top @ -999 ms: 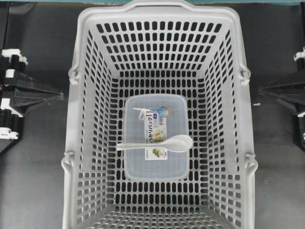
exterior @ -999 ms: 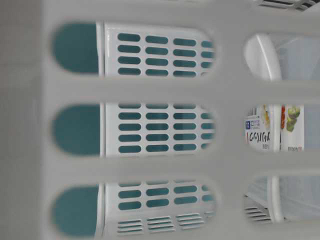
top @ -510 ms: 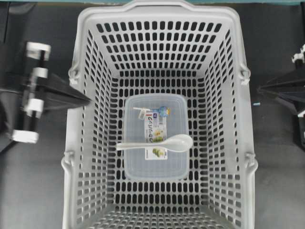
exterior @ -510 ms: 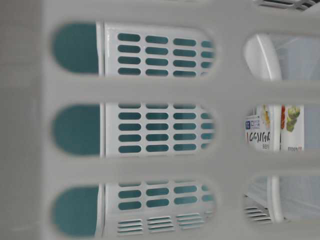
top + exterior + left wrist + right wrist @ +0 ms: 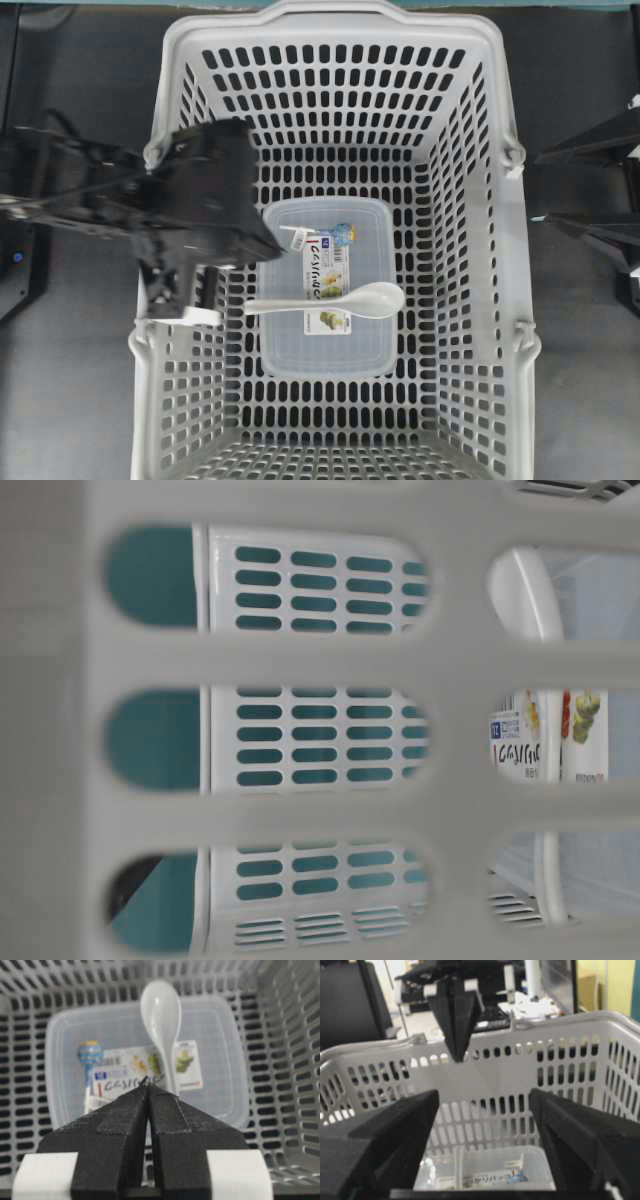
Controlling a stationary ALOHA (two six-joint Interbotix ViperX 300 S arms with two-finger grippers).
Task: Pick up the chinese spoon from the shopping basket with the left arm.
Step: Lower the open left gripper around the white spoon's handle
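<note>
Left hand (image 5: 148, 1089) pinched together, empty, hanging above chinese spoon (image 5: 162, 1022) in shopping basket (image 5: 520, 300); right hand (image 5: 485, 1110) spread apart.

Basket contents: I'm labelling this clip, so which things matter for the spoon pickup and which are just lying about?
Part of the job:
chinese spoon, lying across the container
shopping basket
left gripper, jaws shut, over the basket

Just there:
clear container with printed label
right gripper, jaws open, outside the basket
</note>
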